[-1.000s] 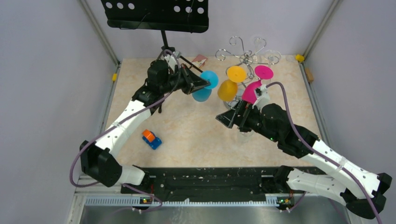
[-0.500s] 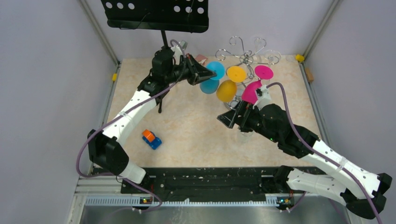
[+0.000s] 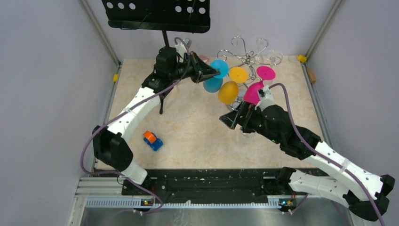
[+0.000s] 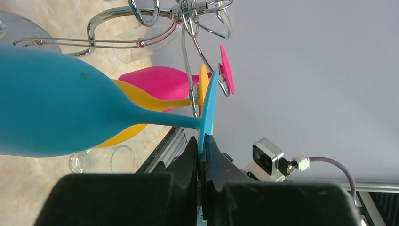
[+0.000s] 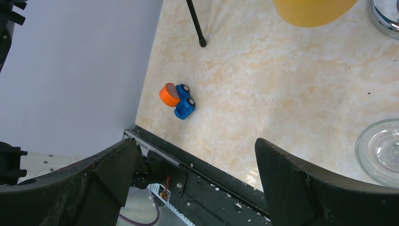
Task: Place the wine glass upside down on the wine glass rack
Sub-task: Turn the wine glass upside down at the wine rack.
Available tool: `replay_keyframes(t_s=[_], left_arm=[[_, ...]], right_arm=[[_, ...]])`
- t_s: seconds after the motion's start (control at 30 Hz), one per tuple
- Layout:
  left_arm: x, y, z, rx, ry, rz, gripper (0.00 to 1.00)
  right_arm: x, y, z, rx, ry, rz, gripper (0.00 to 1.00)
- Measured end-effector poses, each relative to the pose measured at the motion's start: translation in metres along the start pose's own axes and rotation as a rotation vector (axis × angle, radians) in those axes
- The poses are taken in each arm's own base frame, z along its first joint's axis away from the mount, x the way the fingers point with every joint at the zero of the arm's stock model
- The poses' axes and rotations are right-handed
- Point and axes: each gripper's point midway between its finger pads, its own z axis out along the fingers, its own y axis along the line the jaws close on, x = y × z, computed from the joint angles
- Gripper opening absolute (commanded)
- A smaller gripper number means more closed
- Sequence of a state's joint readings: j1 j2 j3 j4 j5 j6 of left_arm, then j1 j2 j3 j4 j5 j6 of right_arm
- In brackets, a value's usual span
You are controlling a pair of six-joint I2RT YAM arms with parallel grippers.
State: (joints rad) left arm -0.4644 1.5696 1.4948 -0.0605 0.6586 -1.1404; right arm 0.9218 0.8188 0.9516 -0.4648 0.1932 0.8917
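The left gripper is up high at the back of the table. It is squeezed tight on the flat round foot of the blue wine glass. In the left wrist view the thin blue foot sits right between the two black fingers, and the big blue cup part sticks out to the side. The glass is tipped over, not standing up.

The blue glass is in the air, just beside the wine glass rack. Its foot is right next to the foot of the yellow glass. I cannot tell if the blue foot is touching a shiny wire hook or is only close to it, because the glasses cover each other.

The yellow glass and the pink glass hang from the rack with their feet up and their cups down. They are side by side, with the pink one to the right.

The right gripper is wide open and has nothing in it. It hangs over the table near the bottom of the rack.

A little blue toy car with an orange part lies on the table, well apart from the rack. A clear glass stands on the table too. A black music stand is at the back.
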Motion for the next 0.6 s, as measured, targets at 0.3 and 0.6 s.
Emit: replay_keyframes(t_s=[0.3,0.6], left_arm=[[-0.006,-0.013,0.003,0.032,-0.002,0.020,0.00],[-0.012,-0.010,0.015,0.061,0.012,-0.008,0.00]], right_arm=[[0.000,0.000,0.000,0.002,-0.002,-0.001,0.97],[-0.001,-0.001,0.000,0.006,-0.008,-0.002,0.97]])
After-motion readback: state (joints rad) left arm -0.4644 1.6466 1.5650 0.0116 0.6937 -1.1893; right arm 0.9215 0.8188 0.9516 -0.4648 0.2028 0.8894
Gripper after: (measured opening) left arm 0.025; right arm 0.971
